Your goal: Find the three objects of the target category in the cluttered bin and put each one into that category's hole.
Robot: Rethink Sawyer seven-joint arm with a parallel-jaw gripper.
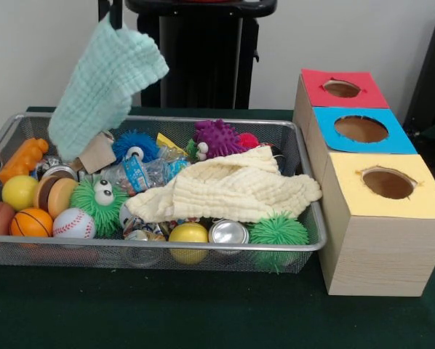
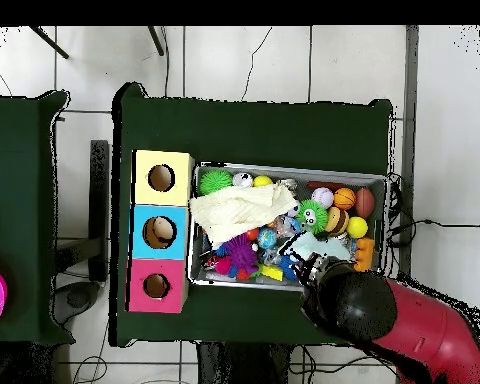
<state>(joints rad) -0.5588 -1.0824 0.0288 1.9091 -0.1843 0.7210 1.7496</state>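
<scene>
Above the bin's (image 1: 28, 120) 10 o'clock corner, the tool (image 1: 116, 18) grips a mint cloth (image 1: 105, 87), whose trailing hem may snag clutter in the bin.

bin (image 1: 305, 243): silver wire mesh | boxes (image 1: 381, 254): matt wood | cloths (image 1: 232, 190): waffle-textured

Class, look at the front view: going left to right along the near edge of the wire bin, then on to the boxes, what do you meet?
Basketball → baseball → yellow ball → silver can → green spiky ball → yellow-topped box.
</scene>
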